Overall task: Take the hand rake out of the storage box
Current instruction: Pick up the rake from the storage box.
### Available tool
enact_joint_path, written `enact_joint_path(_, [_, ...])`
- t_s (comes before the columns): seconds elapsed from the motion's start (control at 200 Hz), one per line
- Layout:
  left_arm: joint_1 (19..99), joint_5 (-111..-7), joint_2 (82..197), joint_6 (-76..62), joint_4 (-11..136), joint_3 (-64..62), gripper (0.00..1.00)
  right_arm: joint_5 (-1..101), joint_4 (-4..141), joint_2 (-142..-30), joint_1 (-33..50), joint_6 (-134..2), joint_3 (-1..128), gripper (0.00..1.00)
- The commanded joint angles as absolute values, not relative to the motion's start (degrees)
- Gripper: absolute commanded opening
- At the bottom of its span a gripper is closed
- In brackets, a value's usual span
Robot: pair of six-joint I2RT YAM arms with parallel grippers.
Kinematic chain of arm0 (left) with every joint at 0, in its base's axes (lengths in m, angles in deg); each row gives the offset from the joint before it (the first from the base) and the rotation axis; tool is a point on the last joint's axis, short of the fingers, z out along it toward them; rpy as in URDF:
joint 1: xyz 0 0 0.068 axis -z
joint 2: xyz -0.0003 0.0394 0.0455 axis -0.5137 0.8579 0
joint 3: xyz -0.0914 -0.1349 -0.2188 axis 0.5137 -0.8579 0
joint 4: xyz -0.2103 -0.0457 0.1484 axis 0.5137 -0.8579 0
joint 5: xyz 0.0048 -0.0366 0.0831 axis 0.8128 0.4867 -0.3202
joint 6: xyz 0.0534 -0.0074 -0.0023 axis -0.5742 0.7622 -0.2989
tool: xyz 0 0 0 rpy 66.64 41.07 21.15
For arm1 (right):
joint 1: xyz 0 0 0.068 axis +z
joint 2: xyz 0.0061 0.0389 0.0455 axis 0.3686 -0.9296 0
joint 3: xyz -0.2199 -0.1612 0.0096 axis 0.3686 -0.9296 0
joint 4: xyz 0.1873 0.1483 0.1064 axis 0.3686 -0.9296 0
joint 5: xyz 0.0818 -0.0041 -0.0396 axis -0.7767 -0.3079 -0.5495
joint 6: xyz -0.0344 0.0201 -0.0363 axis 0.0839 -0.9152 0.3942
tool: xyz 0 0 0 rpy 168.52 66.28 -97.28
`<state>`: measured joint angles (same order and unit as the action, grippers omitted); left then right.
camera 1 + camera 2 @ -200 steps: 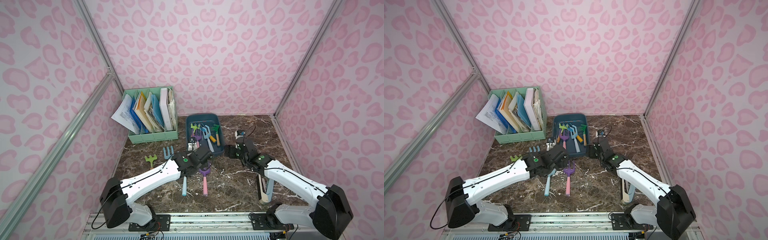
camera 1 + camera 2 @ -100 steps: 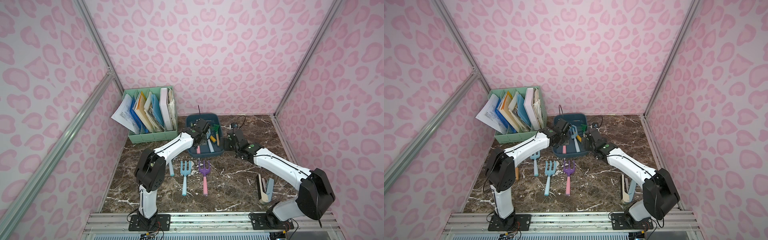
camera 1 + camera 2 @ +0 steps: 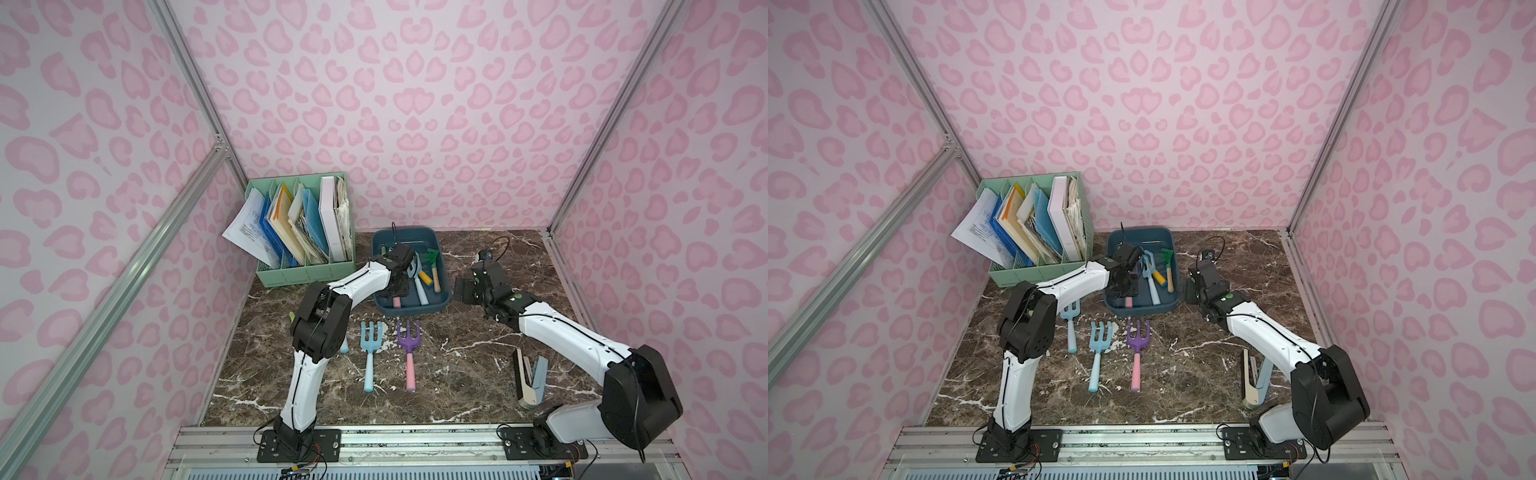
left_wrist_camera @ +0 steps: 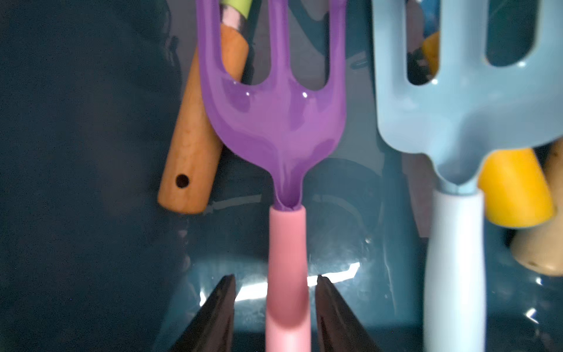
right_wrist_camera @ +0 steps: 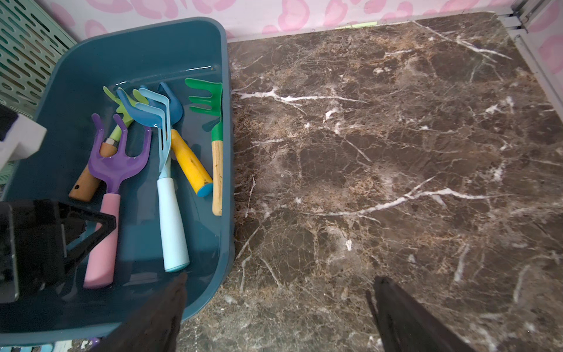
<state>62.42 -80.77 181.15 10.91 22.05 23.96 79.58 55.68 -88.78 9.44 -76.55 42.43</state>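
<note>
The left gripper has been brought from over the table into the storage box, where the purple hand rake lies flat. Its pink handle is straddled by the narrowed jaws, though a firm clamp cannot be told. The right gripper is held wide open and empty beside the box.

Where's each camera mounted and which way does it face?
Both top views: high behind the robot, looking down toward the back wall; left arm, right arm, left claw in the storage box, right claw beside it.
Left wrist: on the left arm, looking into the box at a purple rake; claw fingers flank the pink handle.
Right wrist: on the right arm, facing box and marble table; its fingers spread, left claw too.
Shared: every view shows the box; both wrists, the purple rake.
</note>
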Motion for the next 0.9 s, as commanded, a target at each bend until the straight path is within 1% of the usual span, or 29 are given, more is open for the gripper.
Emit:
enact_joint_path(0.0, [62.63,-80.29,183.27,11.08,19.8,26.42,0.46,79.2,57.63,-89.01,9.33,-76.15,42.65,0.98])
enact_joint_path(0.085, [62.61,-81.08,185.74,10.73,17.85,29.14,0.41,78.92,57.94,-88.76,9.03,-76.19,42.24,0.98])
enact_joint_path(0.185, [62.62,-81.6,187.55,10.73,16.84,30.61,0.38,78.46,58.39,-88.57,8.64,-76.2,41.76,0.98])
enact_joint_path(0.28, [62.57,-82.35,187.75,10.74,16.4,30.68,0.3,78.37,58.27,-88.61,8.35,-76.27,41.68,0.98])
enact_joint_path(0.395, [62.79,-83.54,186.43,10.34,15.36,30.63,0.17,78.09,58.25,-88.57,8.26,-76.39,41.71,0.98])
enact_joint_path(0.45, [63.05,-84.26,184.79,9.88,14.79,30.47,0.12,78.27,57.99,-88.35,8.21,-76.57,41.72,0.98])
enact_joint_path(0.635, [65.27,-87.05,176.02,8.41,13.08,28.37,0.09,79.01,56.79,-87.39,7.56,-77.74,41.66,0.99])
enact_joint_path(0.805, [67.74,-88.22,164.81,10.46,15.87,20.84,0.09,78.83,56.53,-85.73,7.47,-78.38,40.64,0.98])
enact_joint_path(0.895, [69.77,-88.77,158.86,13.77,17.87,15.83,0.07,79.02,55.94,-84.22,7.52,-79.14,40.01,0.98])
